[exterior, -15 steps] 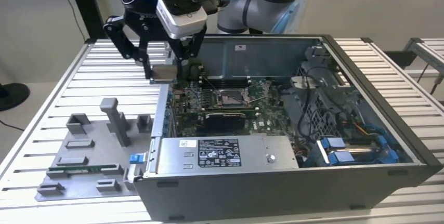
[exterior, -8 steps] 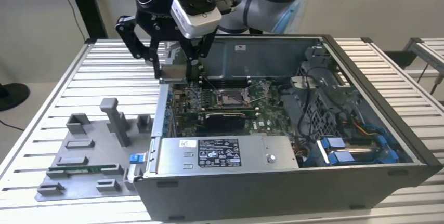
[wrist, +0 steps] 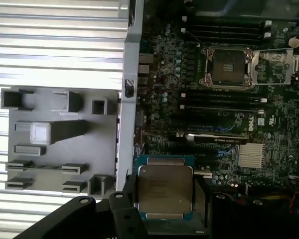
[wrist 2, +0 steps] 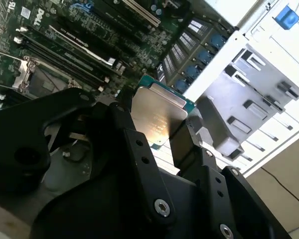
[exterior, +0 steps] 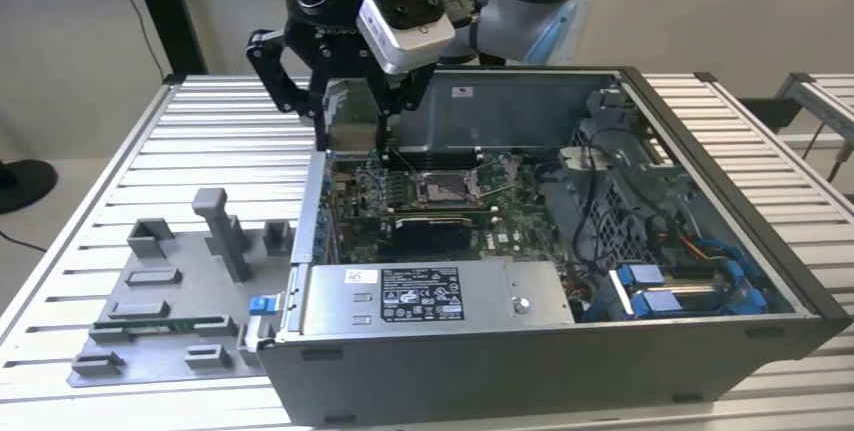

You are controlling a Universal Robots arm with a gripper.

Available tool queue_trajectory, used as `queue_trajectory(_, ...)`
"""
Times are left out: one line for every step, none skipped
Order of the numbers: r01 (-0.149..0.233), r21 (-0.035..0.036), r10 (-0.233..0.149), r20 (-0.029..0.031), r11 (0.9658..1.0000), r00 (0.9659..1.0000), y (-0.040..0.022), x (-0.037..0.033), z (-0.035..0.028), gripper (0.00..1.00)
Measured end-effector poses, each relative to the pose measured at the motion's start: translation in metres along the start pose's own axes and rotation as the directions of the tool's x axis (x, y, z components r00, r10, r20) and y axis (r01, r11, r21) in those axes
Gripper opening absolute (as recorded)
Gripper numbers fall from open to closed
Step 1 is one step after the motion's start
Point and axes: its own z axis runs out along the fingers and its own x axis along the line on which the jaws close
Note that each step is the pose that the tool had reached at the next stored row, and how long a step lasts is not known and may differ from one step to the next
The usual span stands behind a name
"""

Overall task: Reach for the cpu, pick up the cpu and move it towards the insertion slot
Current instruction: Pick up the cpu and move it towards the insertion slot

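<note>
Silvery cpu (wrist: pixel 164 191) sits pinched between the black fingers (wrist 2: pixel 139 149) of the gripper (wrist 2: pixel 162 142), lifted over the open case's (exterior: pixel 747 321) edge and green board (wrist: pixel 189 94). Beyond it across the board, well apart, lies the slot (wrist: pixel 228 67). Beside the case rests a grey tray (wrist: pixel 55 144)

The small flat square silvery-topped cpu (wrist: pixel 164 191) sits between the black gripper (wrist: pixel 163 199) fingers above the green circuit board (wrist: pixel 189 124). The square metal-framed insertion slot (exterior: pixel 442 186) lies inside the open grey computer case (exterior: pixel 561 371), with the grey parts fixture (exterior: pixel 174 301) on the slatted metal table (exterior: pixel 80 211) at the exterior view's left of the case.
</note>
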Motion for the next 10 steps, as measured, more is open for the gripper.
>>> queue_trajectory(0.0, 0.0, 0.0, -0.0003, 1.0, 1.0, -0.0001, -0.002, 0.0, 0.0)
queue_trajectory(0.0, 0.0, 0.0, -0.0005, 1.0, 1.0, -0.0001, -0.004, -0.0001, 0.0)
queue_trajectory(0.0, 0.0, 0.0, -0.0008, 1.0, 1.0, -0.0002, -0.006, -0.0001, 0.0)
queue_trajectory(0.0, -0.0001, 0.0, -0.001, 1.0, 1.0, -0.0003, -0.0079, -0.0001, 0.0)
queue_trajectory(0.0, -0.0001, 0.0, -0.0013, 1.0, 1.0, -0.0003, -0.01, -0.0002, 0.0)
queue_trajectory(0.0, 0.0, 0.0, -0.0017, 1.0, 1.0, -0.0004, -0.012, -0.0003, 0.0)
queue_trajectory(0.0, -0.0001, 0.0, -0.002, 1.0, 1.0, -0.0005, -0.0141, -0.0003, 0.0)
queue_trajectory(0.0, 0.0, 0.0, -0.0022, 1.0, 1.0, -0.0005, -0.016, -0.0004, 0.0)
queue_trajectory(0.0, 0.0, 0.0, -0.0025, 1.0, 1.0, -0.0006, -0.0181, -0.0004, 0.0)
queue_trajectory(0.0, -0.0001, 0.0, -0.0028, 1.0, 1.0, -0.0006, -0.0201, -0.0004, 0.0)
